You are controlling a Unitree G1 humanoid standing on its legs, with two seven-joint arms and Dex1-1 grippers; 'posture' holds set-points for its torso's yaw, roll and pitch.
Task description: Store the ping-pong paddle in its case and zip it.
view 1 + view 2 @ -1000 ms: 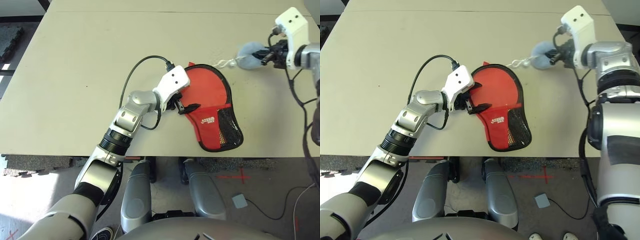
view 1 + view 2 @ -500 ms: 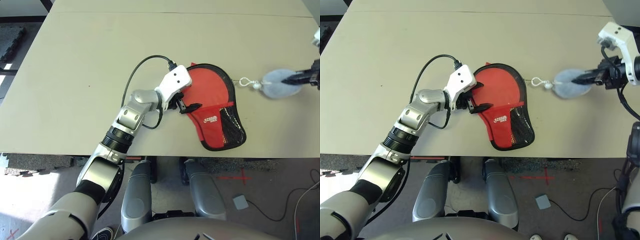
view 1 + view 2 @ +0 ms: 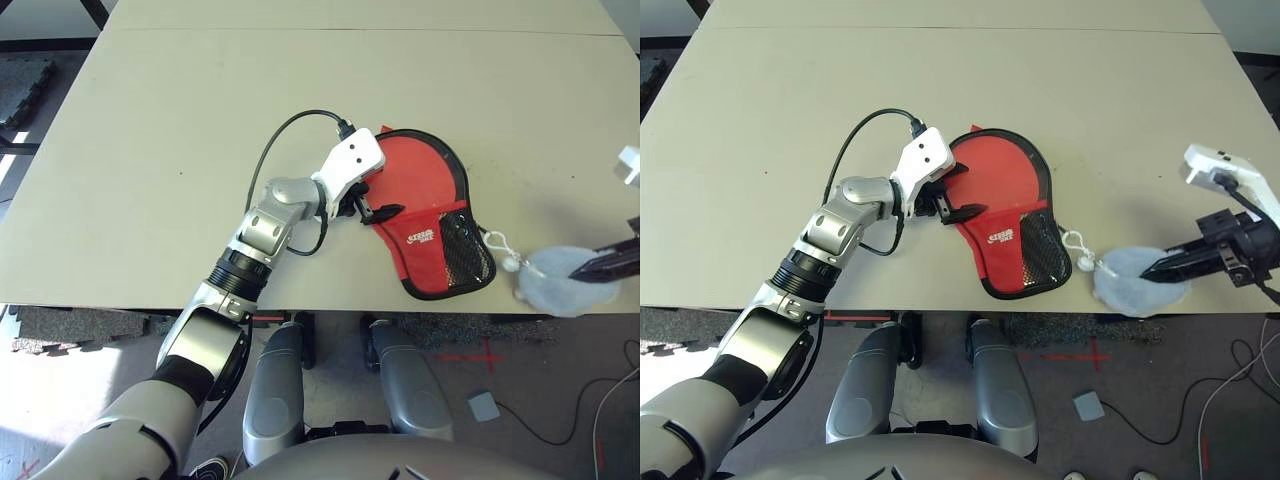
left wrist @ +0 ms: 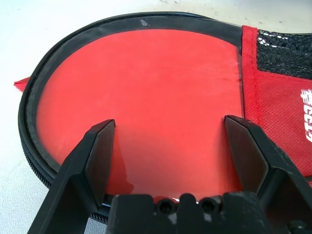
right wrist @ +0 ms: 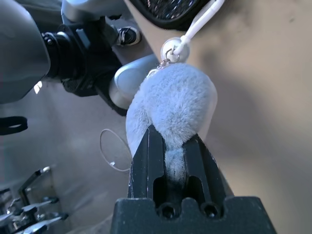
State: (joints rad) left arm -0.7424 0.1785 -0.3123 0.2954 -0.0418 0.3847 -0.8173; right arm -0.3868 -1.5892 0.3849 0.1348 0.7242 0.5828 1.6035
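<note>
The red case (image 3: 415, 175) lies flat near the table's front edge, with black zipper edging, a mesh pocket (image 3: 462, 255) and a white logo. The ping-pong paddle is hidden. My left gripper (image 3: 375, 205) rests open at the case's left edge, its fingers (image 4: 95, 156) spread over the round red face (image 4: 146, 92). My right gripper (image 3: 1152, 270) is shut on a pale grey fluffy pom-pom (image 3: 1135, 285) at the table's front edge, right of the case's lower end. A white cord (image 3: 1077, 248) joins the pom-pom (image 5: 170, 97) to the case's lower right edge.
The beige table (image 3: 180, 120) stretches wide behind and to the left of the case. A black cable (image 3: 270, 150) loops over my left wrist. Past the front edge lies the floor, with a small grey square (image 3: 481, 405) and a red cross mark (image 3: 480, 352).
My right gripper has carried the pom-pom from beside the case's top, down along its right side, to the table's front edge. The left gripper has stayed at the case's left edge.
</note>
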